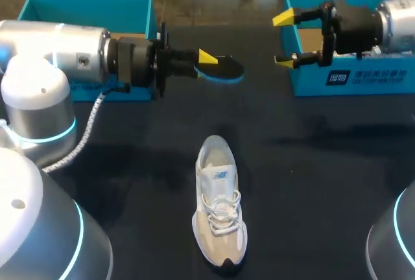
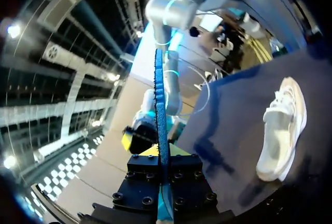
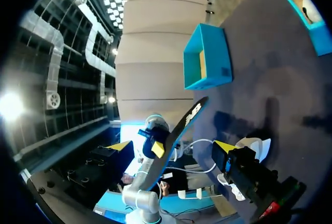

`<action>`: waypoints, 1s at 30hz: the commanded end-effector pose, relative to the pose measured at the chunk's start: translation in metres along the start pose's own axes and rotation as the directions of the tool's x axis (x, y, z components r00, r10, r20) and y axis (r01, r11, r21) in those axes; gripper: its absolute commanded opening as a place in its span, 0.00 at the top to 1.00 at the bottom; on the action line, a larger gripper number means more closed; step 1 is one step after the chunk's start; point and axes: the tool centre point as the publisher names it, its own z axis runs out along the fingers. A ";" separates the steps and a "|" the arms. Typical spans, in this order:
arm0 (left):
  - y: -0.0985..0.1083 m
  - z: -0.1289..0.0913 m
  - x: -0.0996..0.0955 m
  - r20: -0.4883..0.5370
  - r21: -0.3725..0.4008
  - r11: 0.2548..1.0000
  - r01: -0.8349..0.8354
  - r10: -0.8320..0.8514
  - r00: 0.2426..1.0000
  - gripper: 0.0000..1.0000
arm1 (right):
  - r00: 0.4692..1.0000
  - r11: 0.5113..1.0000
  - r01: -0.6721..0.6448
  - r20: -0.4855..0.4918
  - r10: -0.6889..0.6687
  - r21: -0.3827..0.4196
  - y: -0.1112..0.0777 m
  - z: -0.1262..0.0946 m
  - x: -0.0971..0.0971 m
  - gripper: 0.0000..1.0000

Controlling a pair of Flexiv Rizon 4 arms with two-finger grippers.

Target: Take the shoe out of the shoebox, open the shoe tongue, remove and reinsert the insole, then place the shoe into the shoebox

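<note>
One insole (image 1: 228, 67) is hanging in the air because your left gripper (image 1: 211, 59) is clamping its fingers (image 1: 206, 55) on it, ready for the shoe (image 1: 219, 207) lying on the table (image 1: 318, 176), while your right gripper (image 1: 284, 39) is hovering, fingers apart, beside the shoebox (image 1: 363, 80).

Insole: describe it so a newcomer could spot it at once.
On the dark table, look to the far side, between the left shoebox and the right shoebox. There the left claw grips the insole in the air. It is thin, dark and blue-edged, unlike the bulky white shoe lying nearer.
</note>
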 end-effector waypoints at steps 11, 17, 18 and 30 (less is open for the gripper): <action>0.008 0.001 -0.007 -0.014 0.026 0.712 0.702 -0.702 0.712 1.00 | 1.000 1.000 0.001 -0.009 -0.001 -0.023 -0.014 -0.009 -0.005 0.00; 0.006 0.002 -0.011 -0.102 0.043 0.074 0.996 -0.992 0.078 1.00 | 1.000 1.000 0.001 -0.009 -0.001 -0.023 -0.014 -0.009 -0.005 0.00; 0.007 0.000 -0.011 -0.143 0.021 -0.095 0.995 -0.986 -0.091 1.00 | 1.000 1.000 0.001 -0.009 -0.001 -0.023 -0.014 -0.009 -0.005 0.00; 0.002 -0.001 -0.009 -0.155 0.000 -0.104 0.995 -0.983 -0.103 1.00 | 1.000 1.000 0.001 -0.009 -0.001 -0.023 -0.014 -0.009 -0.005 0.00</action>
